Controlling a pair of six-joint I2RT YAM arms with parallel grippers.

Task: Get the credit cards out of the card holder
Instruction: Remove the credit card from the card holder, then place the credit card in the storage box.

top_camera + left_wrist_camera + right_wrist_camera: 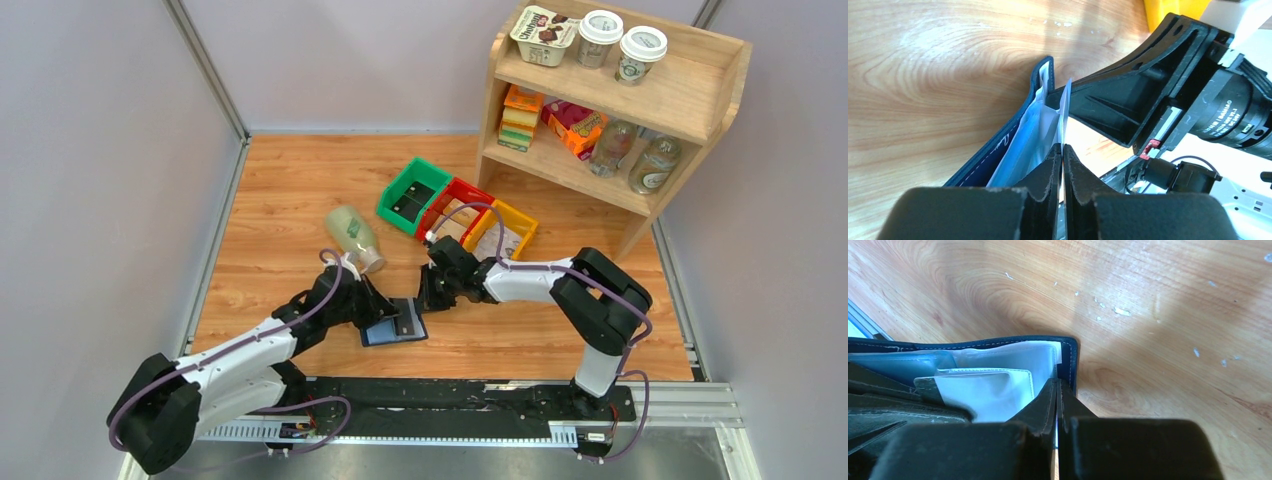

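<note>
Both grippers on open card holder [396, 325], one card pinched.
Top: 1 card holder flat on table [290, 190] betw. left gripper [372, 303] & right gripper [430, 295], long axis roughly L–R, both arms touching it. L wrist: fingers [1048, 172] nipped tight on 1 credit card [1066, 107], edge-up, straight ahead, prob. partly out of sleeve [1028, 140]. R wrist: clamped shut on card holder's navy edge; other cards uncountable.

Bright, even light; soft shadows; blurry wrist-view foregrounds.
</note>
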